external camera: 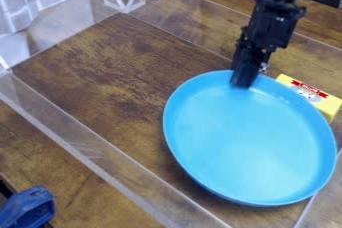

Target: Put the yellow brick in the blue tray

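— Brick status? Where does the yellow brick (309, 94) sit?
— On the table just right of the gripper (245, 79), outside the blue tray (201, 142), against its far rim.
— So which step?
— The pickup, I judge; the brick is not grasped yet.
— And the gripper?
— Fingers closed on the tray's rim, holding it. Next it must open and straddle the brick.
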### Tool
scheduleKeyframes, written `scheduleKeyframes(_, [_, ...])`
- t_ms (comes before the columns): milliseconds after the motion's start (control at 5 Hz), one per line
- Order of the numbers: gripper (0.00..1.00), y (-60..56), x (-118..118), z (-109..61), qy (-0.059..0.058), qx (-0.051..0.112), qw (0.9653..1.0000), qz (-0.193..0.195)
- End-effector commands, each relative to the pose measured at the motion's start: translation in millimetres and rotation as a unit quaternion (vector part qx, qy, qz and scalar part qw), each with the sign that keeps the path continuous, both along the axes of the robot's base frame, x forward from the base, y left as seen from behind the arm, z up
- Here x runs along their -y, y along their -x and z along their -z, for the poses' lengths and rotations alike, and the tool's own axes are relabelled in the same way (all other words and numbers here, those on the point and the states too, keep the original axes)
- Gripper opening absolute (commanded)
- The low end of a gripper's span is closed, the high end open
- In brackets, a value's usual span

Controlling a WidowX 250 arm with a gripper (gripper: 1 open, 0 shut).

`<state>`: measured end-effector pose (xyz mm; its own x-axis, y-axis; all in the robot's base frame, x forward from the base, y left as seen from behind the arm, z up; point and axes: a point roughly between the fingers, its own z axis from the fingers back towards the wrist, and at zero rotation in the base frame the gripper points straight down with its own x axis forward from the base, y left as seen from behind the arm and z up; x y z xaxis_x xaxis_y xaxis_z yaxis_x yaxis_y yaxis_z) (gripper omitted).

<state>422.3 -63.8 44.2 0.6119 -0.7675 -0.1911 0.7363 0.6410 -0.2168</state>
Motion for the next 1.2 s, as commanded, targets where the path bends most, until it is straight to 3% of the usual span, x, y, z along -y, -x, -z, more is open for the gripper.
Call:
scheduleKeyframes(0, [0.00,-10.7,7.3,-39.1,0.003,0.029,0.9995,-0.014])
scheduleKeyframes(200, [0.00,-15.6,4.6,-54.4,0.001,0.029,0.9987,-0.042])
scheduleKeyframes(400, [0.00,-14.1,5.3,-59.0,0.000,0.027,0.9965,-0.080])
scheduleKeyframes(800, [0.00,-6.8,7.6,-76.0,0.004,0.018,0.9885,-0.150])
scheduleKeyframes(1000, [0.00,-2.5,2.1,-82.3,0.006,0.014,0.9862,-0.165])
